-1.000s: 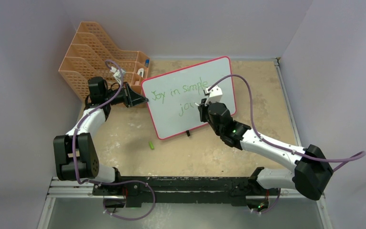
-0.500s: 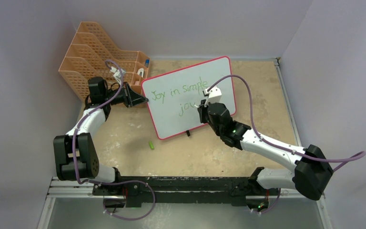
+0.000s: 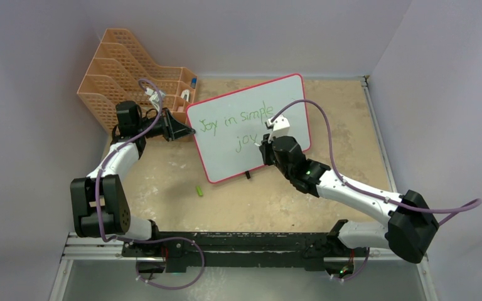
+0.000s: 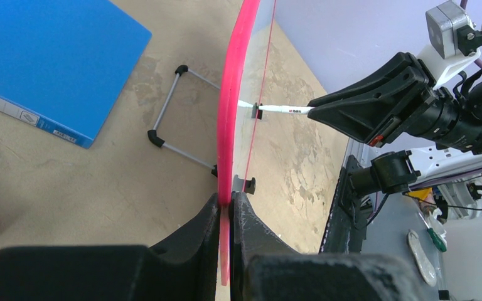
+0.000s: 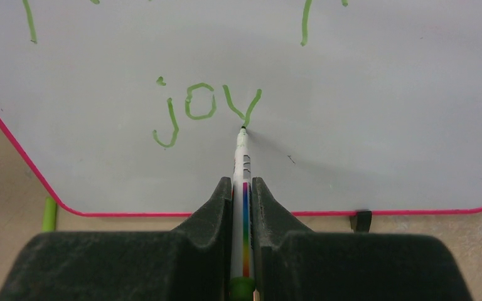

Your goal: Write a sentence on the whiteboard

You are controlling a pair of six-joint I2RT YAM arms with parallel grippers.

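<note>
Reaching forward, right end effector (image 5: 241, 183) clamps marker (image 5: 243, 153).

Pale lilac walls (image 3: 257, 31) enclose a mottled tan tabletop (image 3: 351, 113) under even light

The second line of the sentence (image 3: 248, 142) grows: where only "jo" showed beside the right arm's fingers (image 5: 221, 204), a "y" now joins it. The fingers and their marker (image 5: 243, 157) shift slightly down the board.

Right of the whiteboard (image 3: 226, 153) the bench (image 3: 345, 119) lies open. Left of it an orange rack (image 3: 110, 69) narrows the passage; behind it lies a blue folder (image 4: 50, 56), seemingly flat.
</note>
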